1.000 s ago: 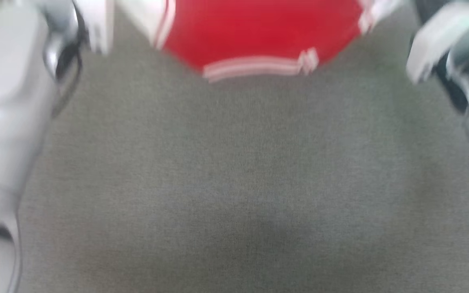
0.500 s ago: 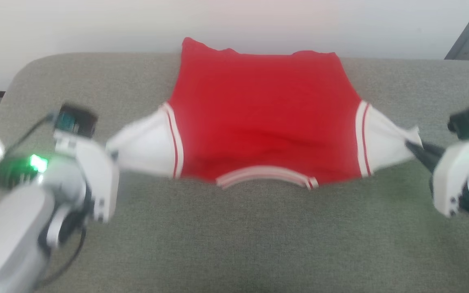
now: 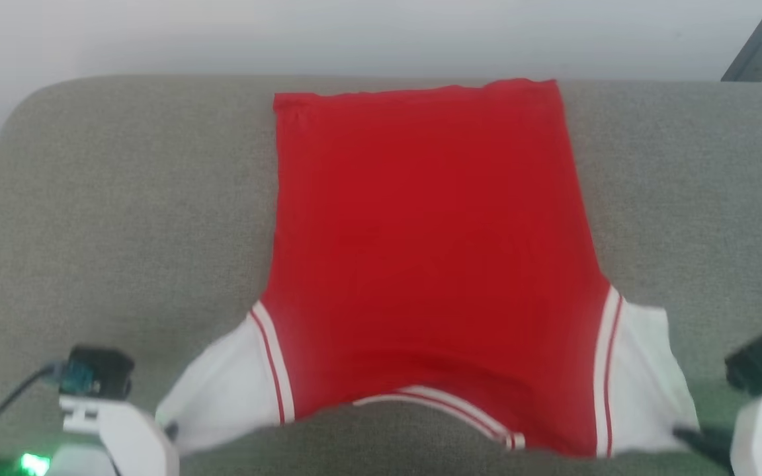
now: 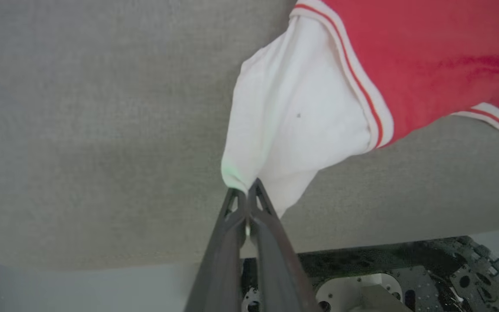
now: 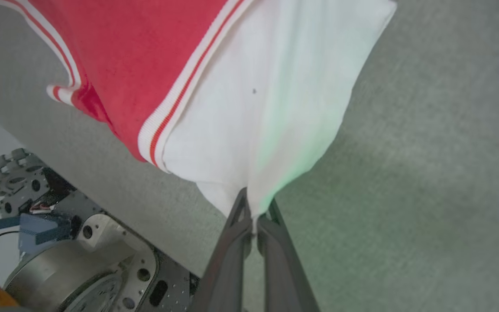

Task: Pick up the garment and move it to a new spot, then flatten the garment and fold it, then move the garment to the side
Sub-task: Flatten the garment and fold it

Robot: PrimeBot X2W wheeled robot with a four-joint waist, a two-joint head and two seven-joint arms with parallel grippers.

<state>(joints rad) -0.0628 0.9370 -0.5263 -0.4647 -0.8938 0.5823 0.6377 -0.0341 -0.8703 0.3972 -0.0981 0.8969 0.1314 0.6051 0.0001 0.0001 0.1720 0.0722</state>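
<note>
Since half a second ago the garment [image 3: 427, 251] has been drawn longer toward six o'clock on the padded tabletop [image 3: 123, 198]; its white sleeves are pinched by the left end effector [image 4: 247, 193] at seven o'clock and the right end effector [image 5: 254, 203] at five; flattening looks nearly done; folding and setting aside are judged still to do.

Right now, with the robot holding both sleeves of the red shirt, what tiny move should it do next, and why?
Probably lower both sleeves onto the grey cushion and let go. The shirt already lies spread flat, while the left gripper and right gripper pinch their tips.
</note>
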